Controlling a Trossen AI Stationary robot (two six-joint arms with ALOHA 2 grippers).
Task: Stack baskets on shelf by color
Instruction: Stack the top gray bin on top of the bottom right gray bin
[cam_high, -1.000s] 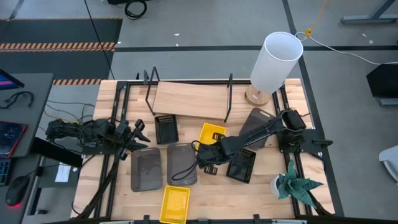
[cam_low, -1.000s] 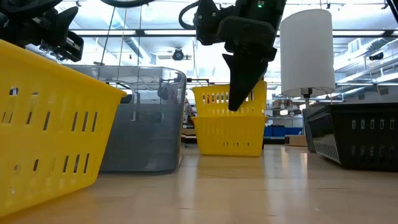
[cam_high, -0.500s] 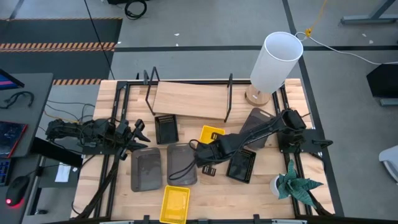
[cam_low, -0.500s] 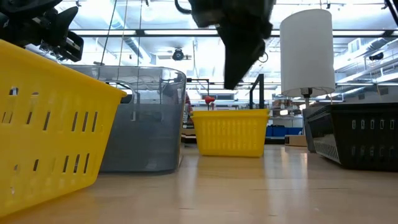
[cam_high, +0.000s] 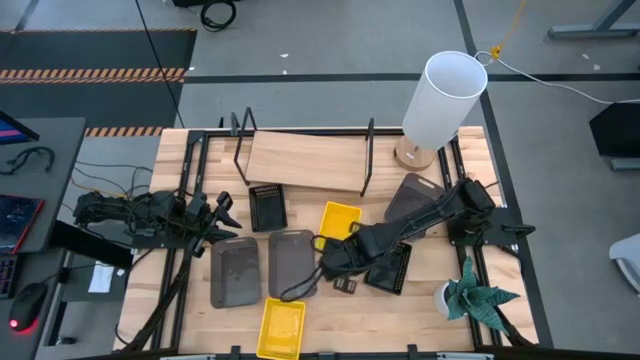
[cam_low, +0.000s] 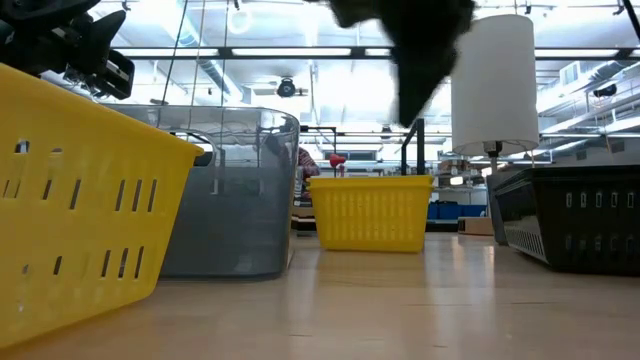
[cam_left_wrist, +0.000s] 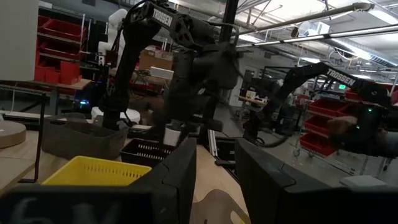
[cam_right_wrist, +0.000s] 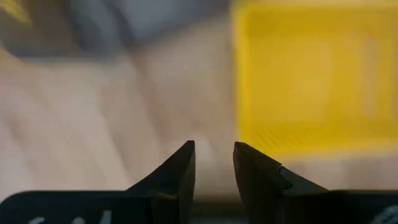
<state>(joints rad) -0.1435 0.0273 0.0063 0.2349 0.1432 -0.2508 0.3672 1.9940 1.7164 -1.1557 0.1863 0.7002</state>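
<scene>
From above, the right gripper (cam_high: 338, 262) hangs over bare table between a grey basket (cam_high: 292, 262) and a black basket (cam_high: 389, 266), just below the yellow basket (cam_high: 340, 219). Its wrist view shows the fingers nearly together, empty, though that picture is blurred. Level with the table, the arm is only a dark shape overhead. The shelf (cam_high: 306, 161) holds no baskets. Left gripper (cam_high: 222, 214) waits at the left edge, slightly parted, empty.

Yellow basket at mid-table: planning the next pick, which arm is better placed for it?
Right. The right gripper hovers just beside the yellow basket, fingers open and empty; the left gripper waits at the table's left edge.
</scene>
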